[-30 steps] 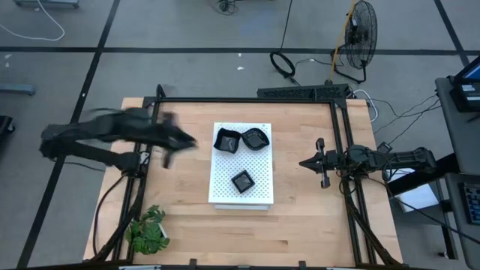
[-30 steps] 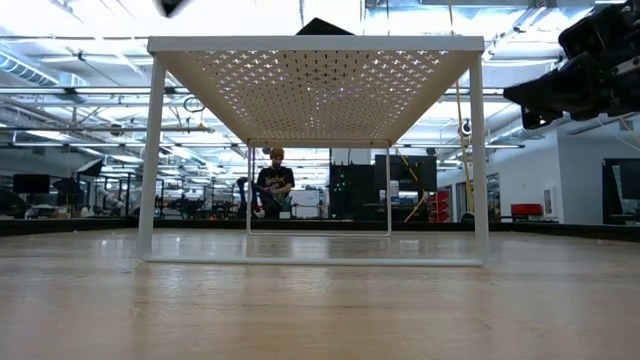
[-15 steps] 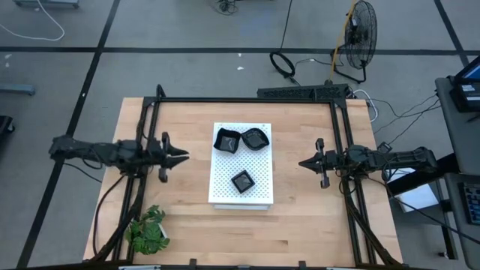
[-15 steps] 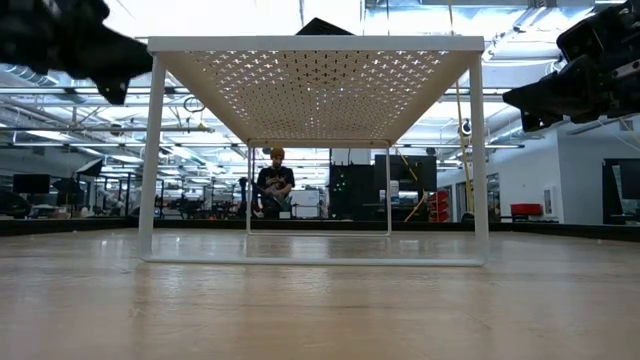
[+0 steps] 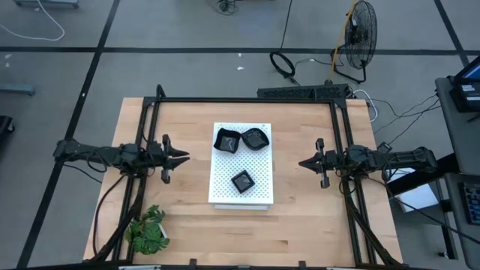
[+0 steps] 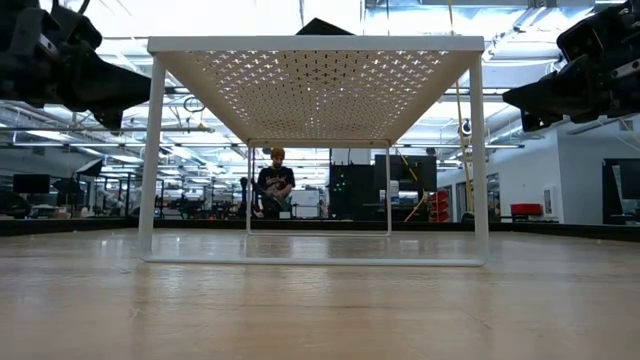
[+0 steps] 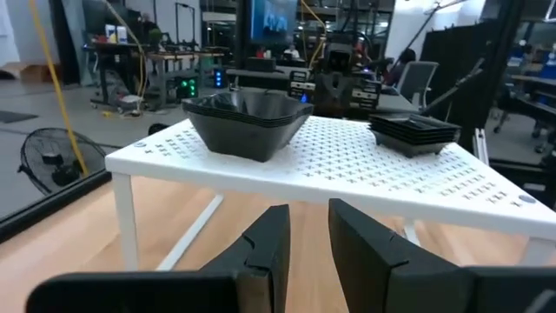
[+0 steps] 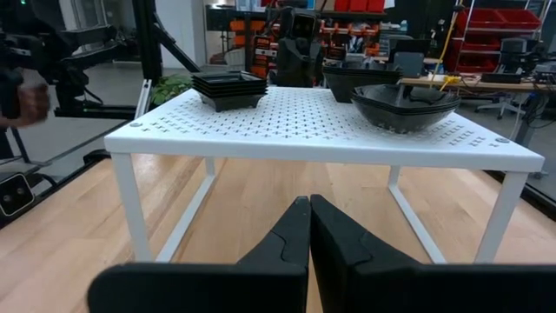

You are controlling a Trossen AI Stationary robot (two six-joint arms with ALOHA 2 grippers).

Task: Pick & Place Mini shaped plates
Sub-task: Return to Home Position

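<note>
The mini shaped plates sit in three small black stacks on top of the white perforated board [image 5: 241, 193], which stands on legs. A deep square stack [image 5: 227, 140] and a rounded stack [image 5: 256, 138] rest at the board's far end. A flat square stack [image 5: 242, 181] sits nearer the middle. My left gripper [image 5: 185, 157] hovers left of the board, its tips a little apart [image 7: 308, 233], pointing between the deep stack [image 7: 248, 122] and the flat one. My right gripper [image 5: 301, 162] waits right of the board, shut [image 8: 310, 213]. Neither touches anything.
A small green plant [image 5: 148, 229] stands at the table's near left corner. A black frame rail [image 5: 247, 100] runs along the far edge and down both sides. Bare wood lies under the board [image 6: 320, 300] and toward the near edge. A person [image 6: 272, 185] sits far behind the table.
My left arm has swung quickly away from the board's far left corner, a little toward the near and left edges, and has come down lower. It now holds level beside the board. The plates and my right arm have stayed where they were.
</note>
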